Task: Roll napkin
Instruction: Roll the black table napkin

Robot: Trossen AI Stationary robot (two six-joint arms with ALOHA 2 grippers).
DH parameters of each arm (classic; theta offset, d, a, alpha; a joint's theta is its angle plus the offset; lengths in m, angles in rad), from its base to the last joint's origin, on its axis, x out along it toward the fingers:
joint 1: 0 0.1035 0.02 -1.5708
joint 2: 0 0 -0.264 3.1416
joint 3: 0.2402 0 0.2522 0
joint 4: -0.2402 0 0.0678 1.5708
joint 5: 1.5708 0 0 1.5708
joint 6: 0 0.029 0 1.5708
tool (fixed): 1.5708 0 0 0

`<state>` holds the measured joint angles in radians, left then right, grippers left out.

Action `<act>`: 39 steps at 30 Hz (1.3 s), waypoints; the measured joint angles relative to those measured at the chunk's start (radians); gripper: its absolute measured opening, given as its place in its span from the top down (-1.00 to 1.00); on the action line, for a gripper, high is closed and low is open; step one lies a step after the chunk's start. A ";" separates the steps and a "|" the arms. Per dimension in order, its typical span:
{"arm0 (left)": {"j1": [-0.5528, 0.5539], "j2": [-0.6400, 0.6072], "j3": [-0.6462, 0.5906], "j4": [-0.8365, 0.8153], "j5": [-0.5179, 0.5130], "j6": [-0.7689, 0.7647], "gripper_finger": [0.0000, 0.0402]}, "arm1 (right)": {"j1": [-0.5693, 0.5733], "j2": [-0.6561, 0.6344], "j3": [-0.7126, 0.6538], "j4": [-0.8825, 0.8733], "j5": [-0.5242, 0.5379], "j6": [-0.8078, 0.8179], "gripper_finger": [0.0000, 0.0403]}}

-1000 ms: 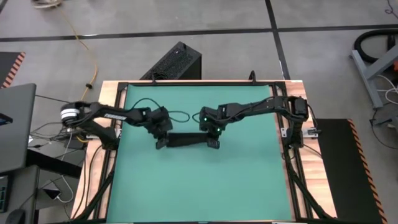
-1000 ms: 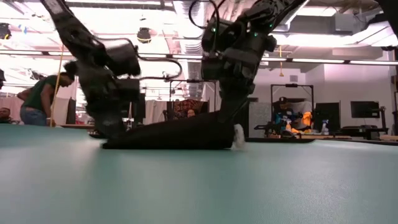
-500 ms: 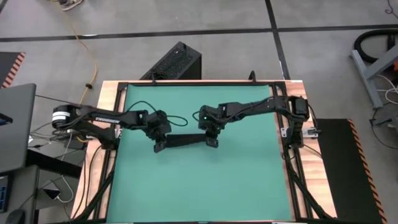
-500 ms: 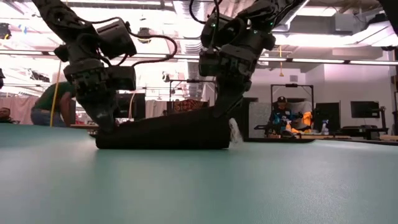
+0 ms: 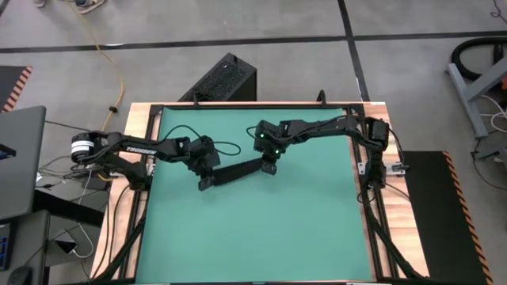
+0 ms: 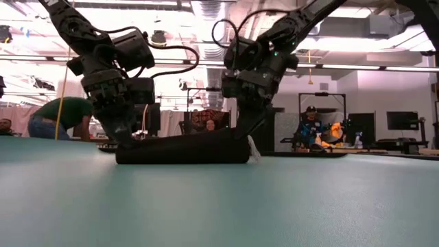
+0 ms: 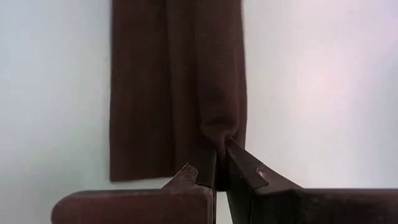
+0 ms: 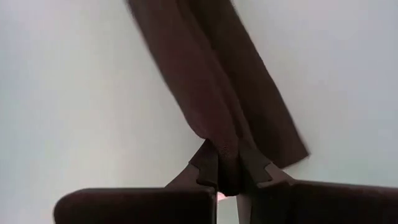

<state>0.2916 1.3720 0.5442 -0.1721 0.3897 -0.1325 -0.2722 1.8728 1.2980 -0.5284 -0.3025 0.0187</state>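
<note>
The napkin (image 5: 234,172) lies as a narrow roll mid-tabletop (image 5: 253,229). The left hand (image 5: 204,184) and the right hand (image 5: 268,166) each pinch one end, fingers clamped on cloth. Risk: uneven travel between the hands — the roll already sits skewed — could twist it or pull an end free.

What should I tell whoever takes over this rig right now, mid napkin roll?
Left hand: shut on one end of the napkin.
Right hand: shut on the opposite end.
Napkin: a narrow black band on the green mat, stretched between both hands, lying slightly diagonal in the high view, white tag near the right hand's end.
Done: cloth gathered into a long narrow strip.
Left: how tightly it is rolled cannot be judged; finish rolling, then release.
</note>
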 joint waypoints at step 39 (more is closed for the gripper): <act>0.153 0.004 0.000 0.032 -0.142 0.106 1.00 | -0.107 0.139 0.080 -0.047 -0.092 -0.083 0.84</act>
<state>0.4451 1.3763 0.5442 -0.1397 0.2481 -0.0269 -0.3794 2.0121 1.3781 -0.5754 -0.3943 -0.0640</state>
